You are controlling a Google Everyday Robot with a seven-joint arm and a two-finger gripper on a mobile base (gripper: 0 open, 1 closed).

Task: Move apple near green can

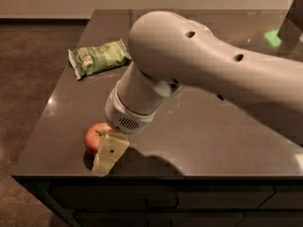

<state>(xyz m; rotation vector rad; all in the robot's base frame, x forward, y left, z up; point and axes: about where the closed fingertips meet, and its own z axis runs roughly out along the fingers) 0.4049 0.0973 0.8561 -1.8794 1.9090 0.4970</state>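
Dark grey countertop (222, 141), glossy, seen from above and from the near edge. Brown carpet floor (28, 79) to the left.

Apple (94, 136): red w/ yellowish patch, short dark stem visible on top, upright. Sits on counter at near-left corner, close to front edge.

Gripper (108, 156): cream-coloured, angled down toward front edge, tip at counter surface. Lies right up against apple's right/front side and overlaps it in view; contact looks likely, not confirmed. Opening width and whether apple is actually grasped: cannot tell, since far side is hidden behind gripper and wrist.

Wrist housing (127, 117): light grey cylinder w/ small vent grille, directly above and right of apple. Arm (203, 65): large grey link coming in from right edge, covering much of counter's centre. Casts dark shadow on counter to right of gripper.

Green chip bag (98, 56): flat, crinkled, lying toward far-left part of counter, well apart from apple.

Green blurred patch (272, 37) at far right of counter, near dark object at top-right corner; identity not resolvable.

Drawer front w/ handle (163, 203) below counter edge.
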